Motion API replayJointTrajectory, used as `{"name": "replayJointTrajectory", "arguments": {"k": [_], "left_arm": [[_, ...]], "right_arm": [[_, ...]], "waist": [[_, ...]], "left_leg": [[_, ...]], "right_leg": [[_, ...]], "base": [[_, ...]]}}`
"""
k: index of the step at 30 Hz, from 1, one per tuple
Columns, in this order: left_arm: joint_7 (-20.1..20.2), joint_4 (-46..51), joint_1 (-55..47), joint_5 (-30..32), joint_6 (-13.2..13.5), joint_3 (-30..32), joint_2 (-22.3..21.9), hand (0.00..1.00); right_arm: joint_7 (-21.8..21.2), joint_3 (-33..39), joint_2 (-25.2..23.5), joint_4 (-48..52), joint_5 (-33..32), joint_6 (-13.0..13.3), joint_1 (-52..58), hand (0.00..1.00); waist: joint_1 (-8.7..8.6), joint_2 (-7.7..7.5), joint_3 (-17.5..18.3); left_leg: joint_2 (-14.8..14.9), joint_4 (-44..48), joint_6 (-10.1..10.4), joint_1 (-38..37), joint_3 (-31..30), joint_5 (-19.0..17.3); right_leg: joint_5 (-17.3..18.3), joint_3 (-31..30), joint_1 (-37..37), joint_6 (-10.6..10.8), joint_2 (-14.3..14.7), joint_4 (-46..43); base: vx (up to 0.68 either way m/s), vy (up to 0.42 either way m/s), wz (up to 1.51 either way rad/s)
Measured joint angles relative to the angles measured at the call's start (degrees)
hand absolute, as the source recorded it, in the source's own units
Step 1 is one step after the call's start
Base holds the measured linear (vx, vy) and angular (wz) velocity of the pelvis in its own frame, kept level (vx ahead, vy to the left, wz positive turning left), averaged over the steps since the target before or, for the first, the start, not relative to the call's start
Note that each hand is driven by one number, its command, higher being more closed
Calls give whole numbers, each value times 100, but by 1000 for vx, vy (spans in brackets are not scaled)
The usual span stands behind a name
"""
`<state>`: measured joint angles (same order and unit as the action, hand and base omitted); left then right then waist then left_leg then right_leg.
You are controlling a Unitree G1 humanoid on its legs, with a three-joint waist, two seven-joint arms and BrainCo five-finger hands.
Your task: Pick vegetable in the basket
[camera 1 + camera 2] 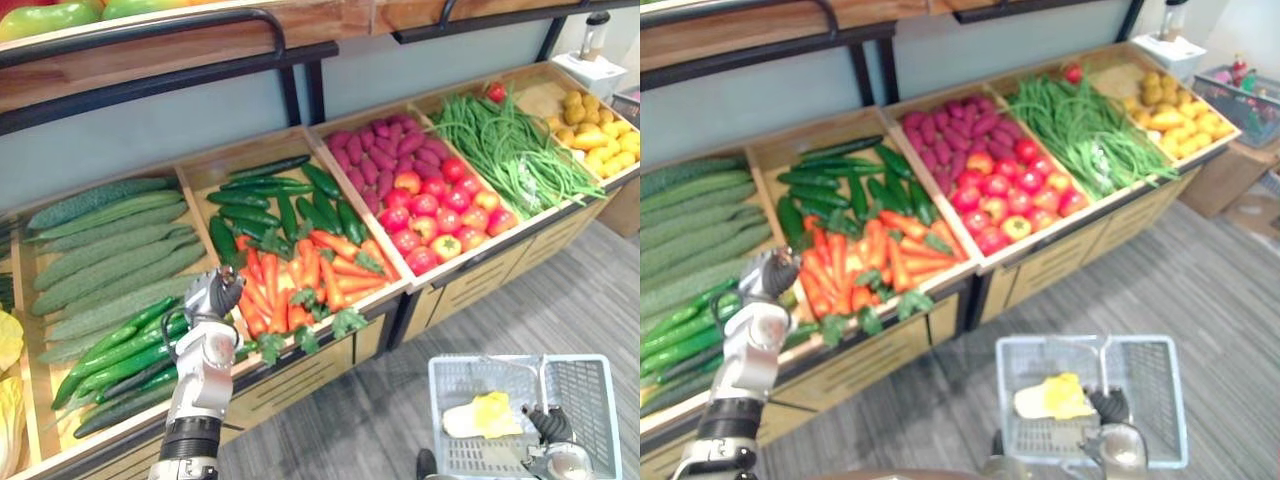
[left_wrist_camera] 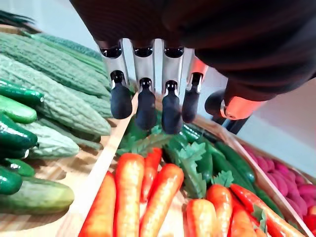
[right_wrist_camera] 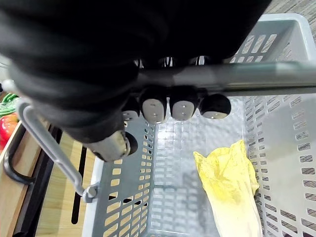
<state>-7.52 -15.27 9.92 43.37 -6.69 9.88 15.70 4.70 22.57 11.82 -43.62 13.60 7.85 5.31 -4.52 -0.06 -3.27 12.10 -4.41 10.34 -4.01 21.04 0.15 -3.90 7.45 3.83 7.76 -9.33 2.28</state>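
Note:
My left hand (image 1: pixel 212 297) hovers over the wooden divider between the cucumber bin and the carrots (image 1: pixel 300 280), its fingers (image 2: pixel 146 106) straight and holding nothing. The orange carrots (image 2: pixel 128 192) with green tops lie just below and past the fingertips. Low on the right, my right hand (image 1: pixel 548 423) is curled round the grey handle (image 3: pixel 237 79) of a pale grey mesh basket (image 1: pixel 500 361). In the basket lies one yellow leafy vegetable (image 3: pixel 229 177), also seen as the yellow vegetable (image 1: pixel 485 415) from above.
The sloped wooden stand holds bitter gourds (image 1: pixel 110 250), dark cucumbers (image 1: pixel 270 205), purple sweet potatoes (image 1: pixel 385 150), red tomatoes (image 1: pixel 440 215), green beans (image 1: pixel 510 150) and yellow potatoes (image 1: pixel 595 135). A black rail (image 1: pixel 150 35) runs along the shelf above. Grey floor lies in front.

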Motion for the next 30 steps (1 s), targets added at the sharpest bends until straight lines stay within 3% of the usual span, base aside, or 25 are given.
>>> {"name": "replayJointTrajectory", "arguments": {"k": [12, 24, 25, 30], "left_arm": [[164, -73, -76, -292, 39, -289, -336, 0], [226, -1233, 113, -443, 50, -396, -447, 0], [144, -1357, 227, -442, 46, -371, -435, 100], [-62, -1890, 731, -430, 51, -88, -375, 100]], "right_arm": [[7, 67, -156, 1, -6, -1, -15, 100], [13, 75, -160, 26, -11, -1, -20, 100], [15, 87, -160, 29, -11, -1, -27, 100], [20, 123, -159, 39, -18, 1, -96, 100]], "waist": [[-17, -3, 4], [-115, 5, 4], [-115, 11, -4], [-122, 32, -73]], "left_leg": [[-7, -9, -1, 110, 16, 1], [-20, -21, -1, 264, 37, 0], [-19, -9, -1, 296, 48, 0], [-22, 4, 7, 321, 184, -8]], "right_leg": [[-17, -17, 99, 26, 0, 57], [-24, -47, 262, 28, -1, 72], [-37, -63, 298, 24, 0, 72], [-91, -196, 413, 7, 13, 95]], "base": [[0, 0, 0], [-1, -1, 0], [-5, -12, -6], [-8, -10, -14]]}}
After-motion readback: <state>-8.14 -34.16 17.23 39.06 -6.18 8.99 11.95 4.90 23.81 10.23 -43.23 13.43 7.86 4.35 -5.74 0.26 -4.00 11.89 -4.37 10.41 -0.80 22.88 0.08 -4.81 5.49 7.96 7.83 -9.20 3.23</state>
